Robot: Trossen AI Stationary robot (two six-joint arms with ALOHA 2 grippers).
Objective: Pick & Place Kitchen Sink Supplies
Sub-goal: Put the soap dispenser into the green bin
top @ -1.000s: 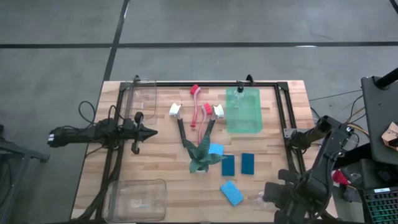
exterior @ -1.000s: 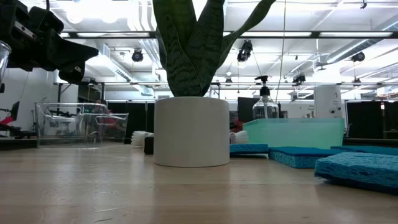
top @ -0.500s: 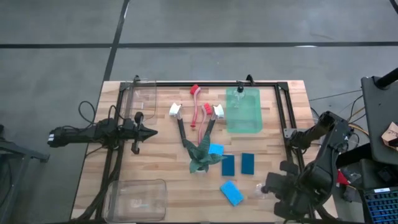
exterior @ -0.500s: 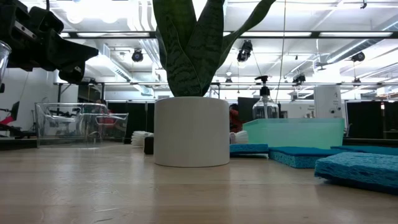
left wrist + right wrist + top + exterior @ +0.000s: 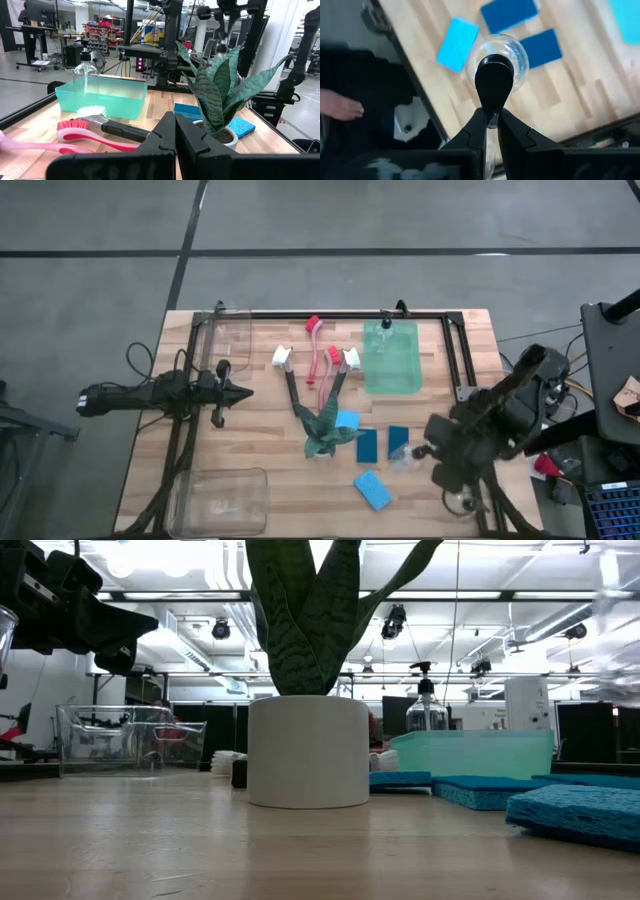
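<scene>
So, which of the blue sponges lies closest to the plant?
The light blue sponge that touches the plant on its right side. The two dark blue sponges lie farther right, and the other light blue sponge lies apart near the front edge.

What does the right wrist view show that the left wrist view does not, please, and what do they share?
Only the right wrist view shows the right gripper shut on a clear black-capped bottle, carried above the table. Only the left wrist view shows the shut left gripper, the dish brushes and the plant. Both show the teal bin and blue sponges on the wooden table.
</scene>
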